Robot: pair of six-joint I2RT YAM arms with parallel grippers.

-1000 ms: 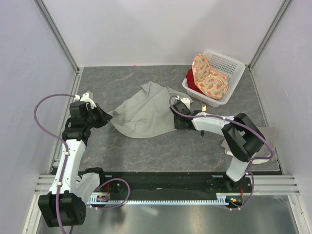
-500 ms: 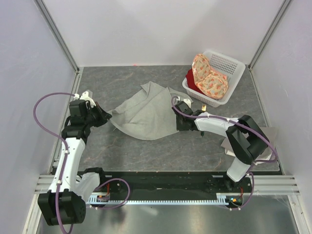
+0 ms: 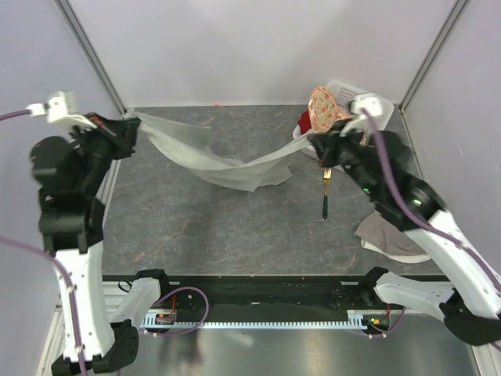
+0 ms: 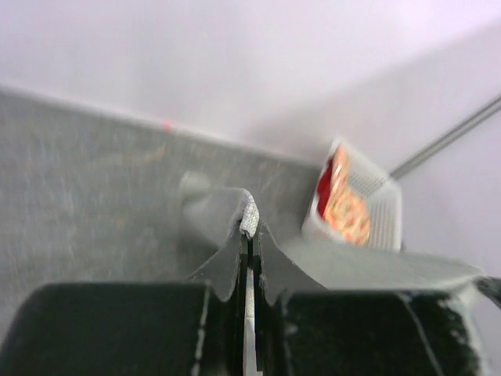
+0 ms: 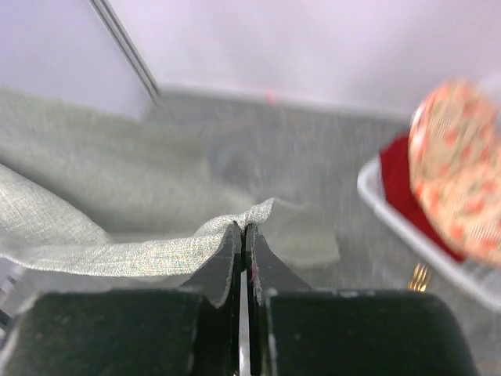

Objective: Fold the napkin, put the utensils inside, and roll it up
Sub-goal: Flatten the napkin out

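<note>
The sage-grey napkin (image 3: 227, 166) hangs off the table, stretched in a sagging band between both grippers. At the far left my left gripper (image 3: 131, 125) is shut on one corner; in the left wrist view that corner (image 4: 249, 213) pokes out between the closed tips of the left gripper (image 4: 249, 229). My right gripper (image 3: 315, 146) is shut on the opposite corner beside the basket, and the cloth (image 5: 94, 239) trails left from the right gripper (image 5: 243, 230). The fork (image 3: 325, 193), gold head and dark green handle, lies on the table under the right arm.
A white basket (image 3: 377, 103) at the back right holds an orange floral cloth (image 3: 322, 106) and a red cloth (image 3: 304, 125). A paler beige-grey cloth (image 3: 391, 236) lies at the table's right edge. Walls close in on the left, back and right.
The right gripper shut on the napkin's corner. Both arms rose and spread apart, lifting the napkin off the table. The fork now lies uncovered.
</note>
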